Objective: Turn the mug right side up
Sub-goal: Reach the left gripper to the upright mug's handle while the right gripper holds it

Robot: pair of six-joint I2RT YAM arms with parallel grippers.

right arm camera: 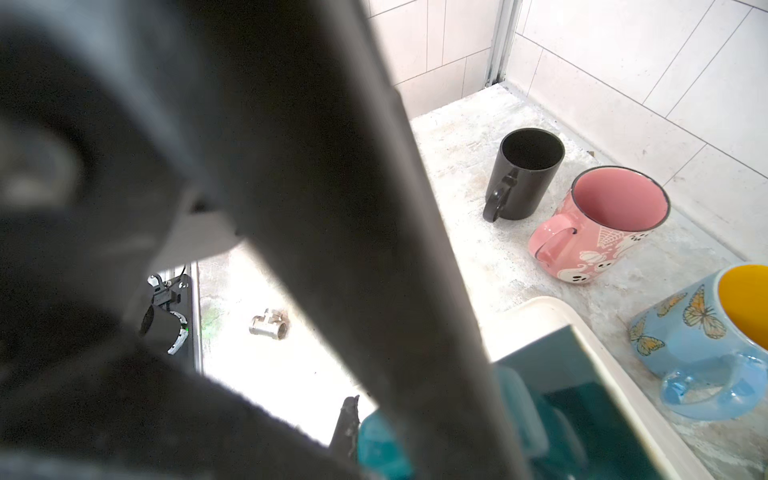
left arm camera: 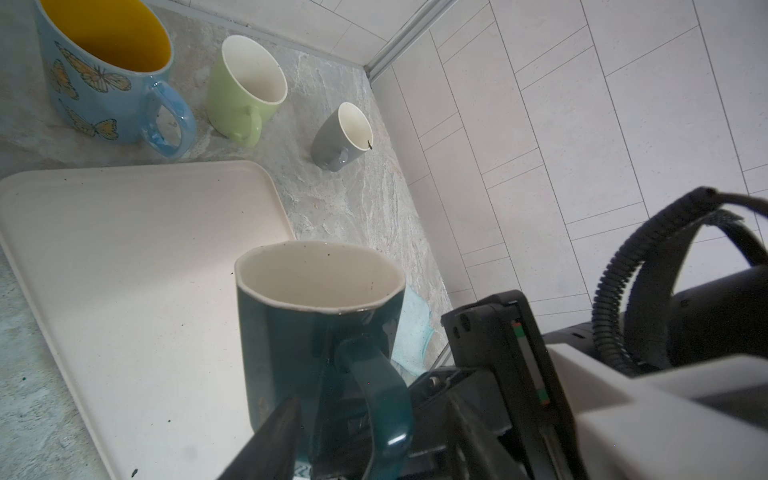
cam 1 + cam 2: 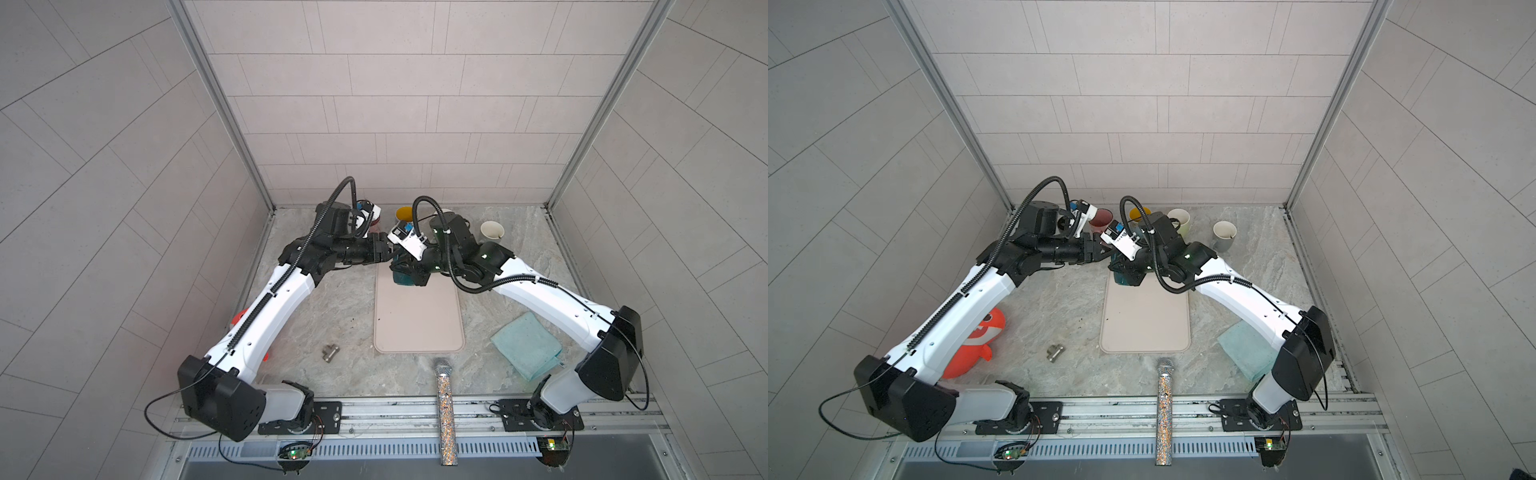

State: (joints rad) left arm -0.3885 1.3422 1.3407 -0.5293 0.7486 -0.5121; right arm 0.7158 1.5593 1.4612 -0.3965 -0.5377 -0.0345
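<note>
The mug (image 3: 401,277) is seen at the far end of the mat (image 3: 417,328), between the two grippers, in both top views. In the left wrist view it is shown tilted over the mat, with its opening turned up and its handle (image 2: 374,395) turned toward that camera.

The right gripper (image 3: 414,272) is set against the mug from the right side. Its fingers are together, and they appear to be clamped on the handle, though the contact itself is partly hidden.

The left gripper (image 3: 386,252) is held just beside the mug on the left, with its fingers apart. One of its fingers (image 2: 282,419) is seen low by the mug's wall, beside the handle. Whether it touches the wall cannot be told.

Behind the mat, other mugs (image 2: 245,91) are placed upright along the back wall, well apart from the fingers of both grippers.
</note>
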